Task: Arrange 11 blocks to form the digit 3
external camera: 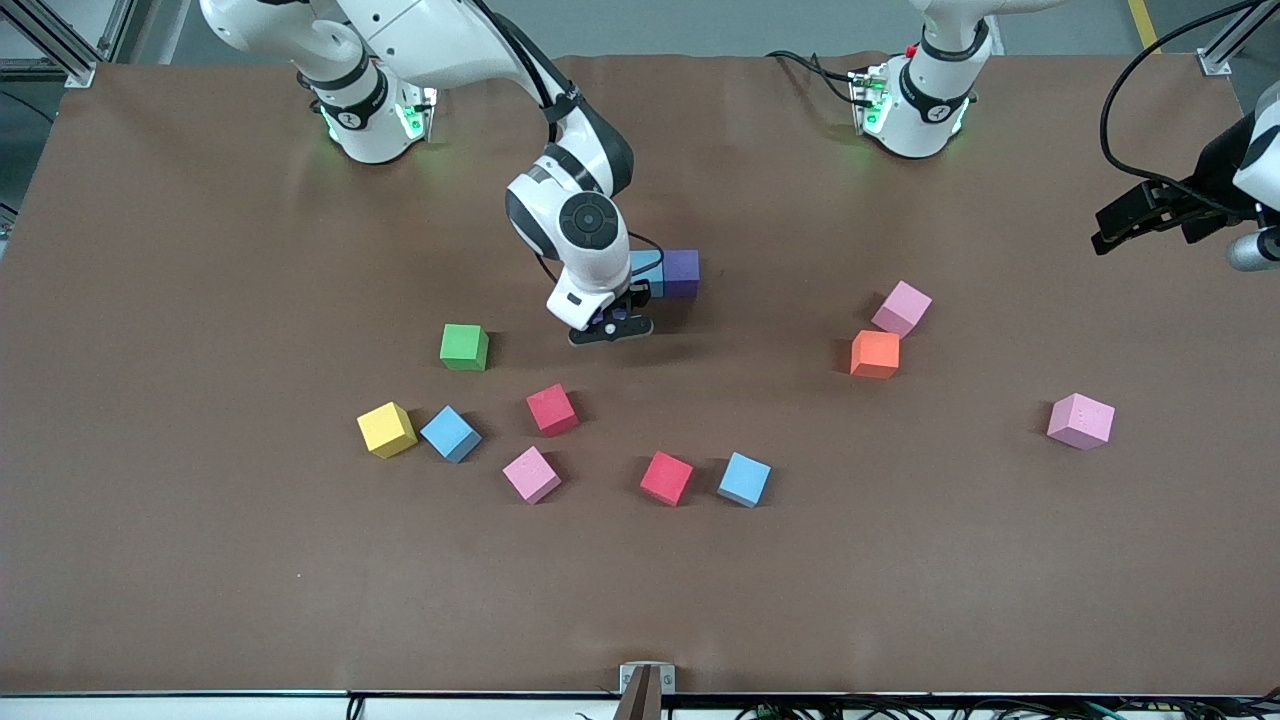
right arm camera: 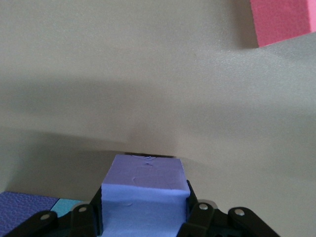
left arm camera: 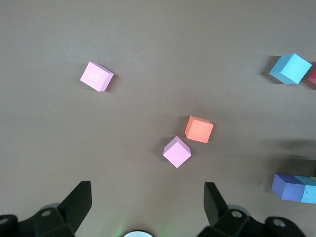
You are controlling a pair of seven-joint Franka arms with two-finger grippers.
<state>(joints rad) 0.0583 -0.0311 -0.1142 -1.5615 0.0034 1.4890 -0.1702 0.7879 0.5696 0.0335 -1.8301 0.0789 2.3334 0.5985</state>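
Near the bench (external camera: 200, 600) edge is lots of bare room. Farther up lie loose blocks (external camera: 665, 478). My right claw (external camera: 612, 327) squeezes a purple block (right arm camera: 144, 197) beside the blue-and-purple pair (external camera: 668, 273) (touching them? can't tell). My left claw (left arm camera: 148, 207) waits, wide open.

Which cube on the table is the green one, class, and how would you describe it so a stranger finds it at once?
Start at the right end effector, low over mid-table. The green cube sits beside it, toward the right arm's end. It is the only green one, standing alone, farther from the front camera than the yellow cube.
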